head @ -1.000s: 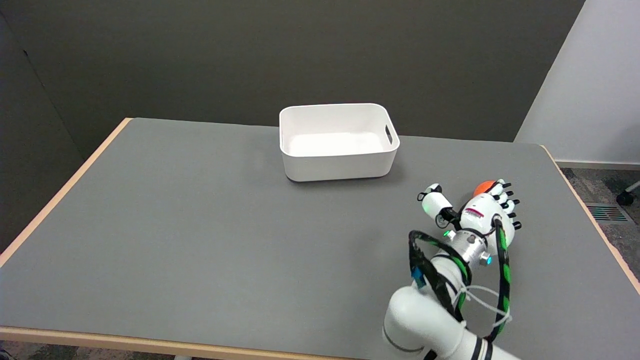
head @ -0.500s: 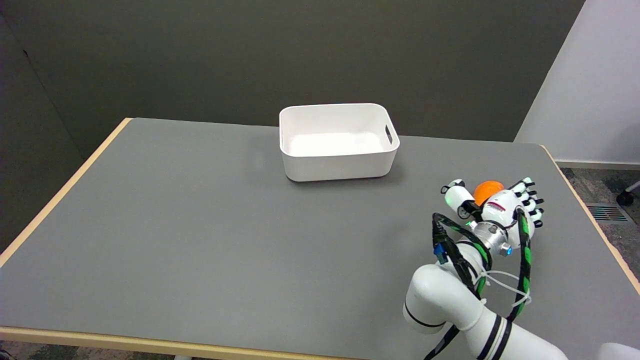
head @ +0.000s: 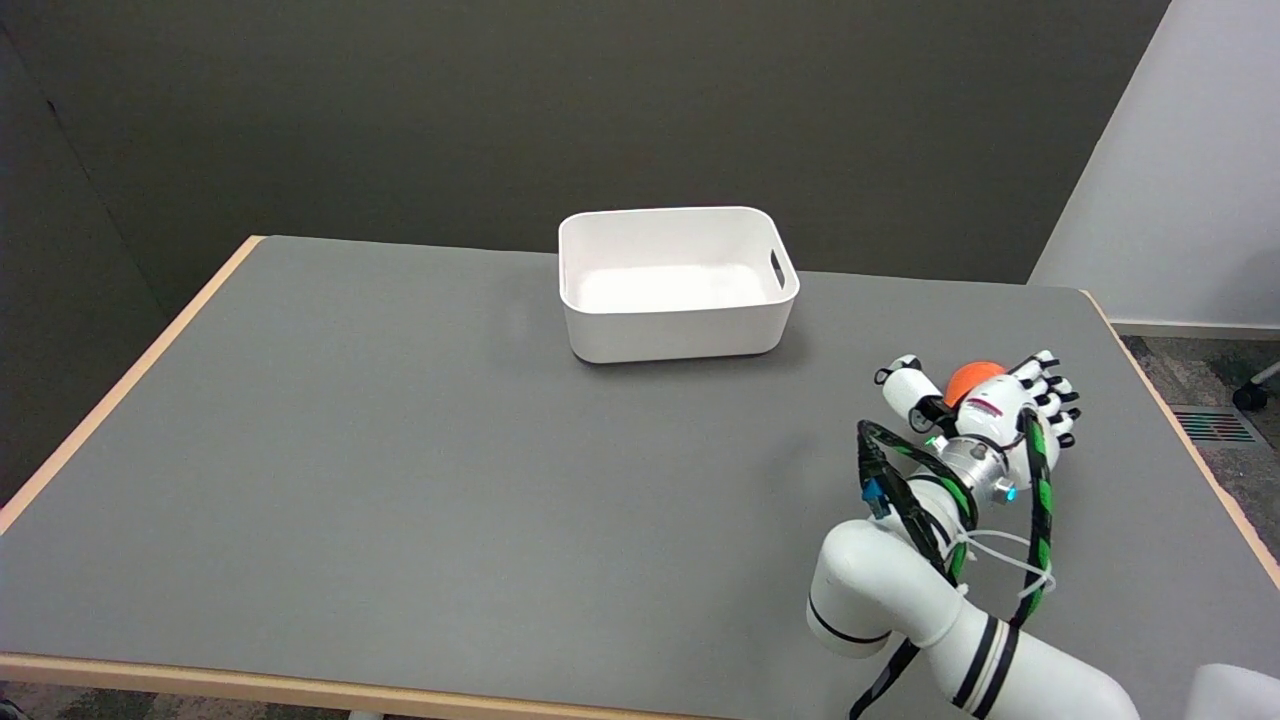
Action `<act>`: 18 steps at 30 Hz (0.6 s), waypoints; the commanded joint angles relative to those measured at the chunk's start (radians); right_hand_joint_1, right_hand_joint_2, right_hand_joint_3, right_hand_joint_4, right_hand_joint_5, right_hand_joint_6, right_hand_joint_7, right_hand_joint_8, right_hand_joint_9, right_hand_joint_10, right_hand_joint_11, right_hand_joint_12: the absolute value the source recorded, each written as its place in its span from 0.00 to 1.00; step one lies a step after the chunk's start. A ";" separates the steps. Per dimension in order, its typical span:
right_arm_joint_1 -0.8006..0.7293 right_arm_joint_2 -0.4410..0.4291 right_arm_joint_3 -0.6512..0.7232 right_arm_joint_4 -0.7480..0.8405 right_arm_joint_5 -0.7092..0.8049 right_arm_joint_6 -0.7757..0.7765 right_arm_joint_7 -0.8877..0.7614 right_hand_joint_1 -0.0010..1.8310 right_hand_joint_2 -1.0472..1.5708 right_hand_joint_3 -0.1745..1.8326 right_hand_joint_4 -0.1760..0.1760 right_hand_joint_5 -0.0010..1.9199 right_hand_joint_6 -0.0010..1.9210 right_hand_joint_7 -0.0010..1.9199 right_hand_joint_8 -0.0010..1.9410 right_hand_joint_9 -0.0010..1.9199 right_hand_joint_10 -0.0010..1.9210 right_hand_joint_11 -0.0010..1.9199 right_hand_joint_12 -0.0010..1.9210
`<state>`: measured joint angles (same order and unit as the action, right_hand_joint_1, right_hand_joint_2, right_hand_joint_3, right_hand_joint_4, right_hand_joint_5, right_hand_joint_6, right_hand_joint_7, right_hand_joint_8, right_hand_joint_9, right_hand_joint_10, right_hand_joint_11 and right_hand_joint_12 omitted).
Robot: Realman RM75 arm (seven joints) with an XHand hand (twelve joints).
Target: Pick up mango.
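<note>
The mango [head: 973,377] shows as a small orange round shape on the grey table [head: 400,450] at the right. My right hand [head: 985,412] reaches in from the lower right and sits just on the near side of it, covering its lower part. The thumb [head: 903,380] stands to the mango's left with a small gap. The fingers [head: 1048,392] curl on its right side. The mango lies in the space between them; no firm grip shows, and contact under the palm is hidden.
A white rectangular bin [head: 676,283] with a handle slot stands at the back middle of the table. The table's right edge [head: 1190,450] runs close to the hand, with floor beyond it.
The hand has shifted right and then a little forward, so that the mango now lies between thumb and fingers. The mango has stayed in place.
</note>
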<state>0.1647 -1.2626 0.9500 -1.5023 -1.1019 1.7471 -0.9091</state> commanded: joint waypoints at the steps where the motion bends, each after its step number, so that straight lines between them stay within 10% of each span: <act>1: 0.092 0.010 0.012 0.169 0.135 -0.129 0.068 0.24 0.68 0.41 0.00 0.00 0.08 0.00 0.00 0.00 0.00 0.00 0.35; 18: 0.060 0.007 0.084 0.204 0.174 -0.165 0.068 0.24 0.66 0.49 0.00 0.00 0.08 0.00 0.00 0.00 0.00 0.00 0.34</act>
<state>0.2303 -1.2548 0.9916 -1.3500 -0.9766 1.6246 -0.8564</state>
